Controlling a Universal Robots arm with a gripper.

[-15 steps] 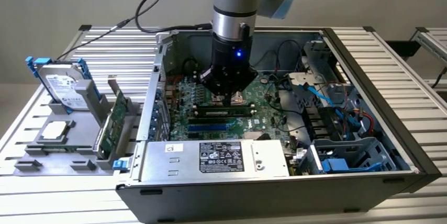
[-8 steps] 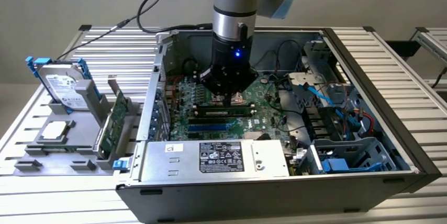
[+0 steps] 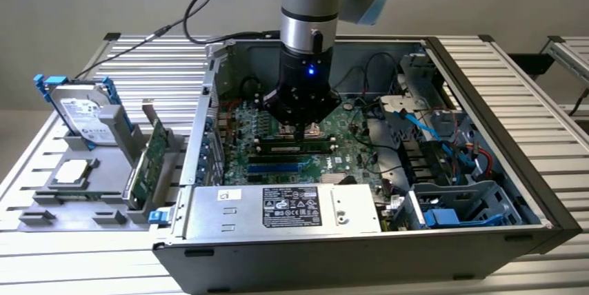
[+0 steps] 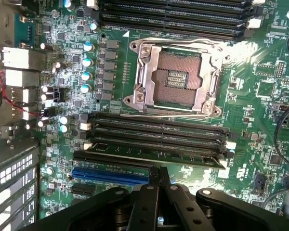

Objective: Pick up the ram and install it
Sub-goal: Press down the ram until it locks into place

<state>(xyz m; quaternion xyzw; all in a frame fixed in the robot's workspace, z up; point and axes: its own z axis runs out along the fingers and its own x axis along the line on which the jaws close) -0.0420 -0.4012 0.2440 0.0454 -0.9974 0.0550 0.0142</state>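
The ram [image 4: 154, 155] is a long thin green stick lying along the black memory slot nearest my fingers, below the empty CPU socket [image 4: 176, 79]. In the exterior view the ram [image 3: 292, 145] sits low on the motherboard inside the open computer case [image 3: 478, 67]. My gripper [image 4: 159, 172] hangs just above the board beside the stick, its two black fingers pressed together with nothing between them. Seen from outside, the gripper [image 3: 310, 129] points straight down over the slot bank.
Empty black memory slots [image 4: 173, 19] lie on the far side of the socket. A blue slot [image 4: 111, 175] runs beside the ram. The power supply [image 3: 285, 209] and blue cables [image 3: 432, 126] crowd the case. A stand at the exterior view's left holds an expansion card [image 3: 147, 164] and hard drive [image 3: 83, 112].
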